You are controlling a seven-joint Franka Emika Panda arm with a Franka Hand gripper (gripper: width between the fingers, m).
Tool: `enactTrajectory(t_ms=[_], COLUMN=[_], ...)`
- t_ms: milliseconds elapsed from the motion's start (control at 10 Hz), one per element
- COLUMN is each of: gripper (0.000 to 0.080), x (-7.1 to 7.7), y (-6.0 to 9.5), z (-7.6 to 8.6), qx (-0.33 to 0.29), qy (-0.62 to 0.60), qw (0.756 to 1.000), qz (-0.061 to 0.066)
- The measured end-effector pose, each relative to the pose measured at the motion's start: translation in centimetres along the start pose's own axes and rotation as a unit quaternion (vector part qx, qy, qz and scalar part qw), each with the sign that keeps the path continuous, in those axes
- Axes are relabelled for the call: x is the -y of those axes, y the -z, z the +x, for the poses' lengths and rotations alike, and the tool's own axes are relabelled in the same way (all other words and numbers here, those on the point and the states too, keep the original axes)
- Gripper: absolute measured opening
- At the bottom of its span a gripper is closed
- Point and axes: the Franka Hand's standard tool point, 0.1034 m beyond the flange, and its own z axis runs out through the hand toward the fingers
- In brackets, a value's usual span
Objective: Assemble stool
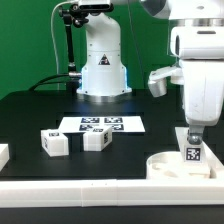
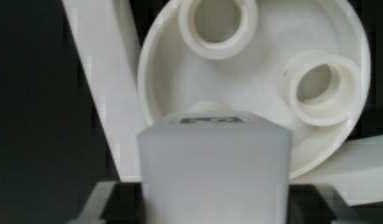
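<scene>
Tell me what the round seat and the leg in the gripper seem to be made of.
Seat: probably white moulded plastic, smooth, faintly glossy, going by soft highlights around its sockets. Leg in the gripper: apparently the same white plastic, duller, slightly translucent-looking; its black-and-white tag looks printed.

The seat (image 2: pixel 209 82) and the leg (image 2: pixel 214 175) look like smooth matt white plastic, the table (image 1: pixel 30 110) matt black
</scene>
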Motion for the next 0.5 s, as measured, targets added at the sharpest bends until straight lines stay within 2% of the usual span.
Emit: enactTrajectory(t_ms=[200,300,500], gripper=[0.0338,0.0338,0.0340], x=[0.03,0.03,0.18], y=[-0.03,-0.05,-0.09], z=[-0.56,-0.65,-0.49], qx=[0.007,0.008,0.010], qy=[-0.096,-0.132,-0.251], qw=[0.995,0.991,0.968], qz=[0.011,0.012,0.011])
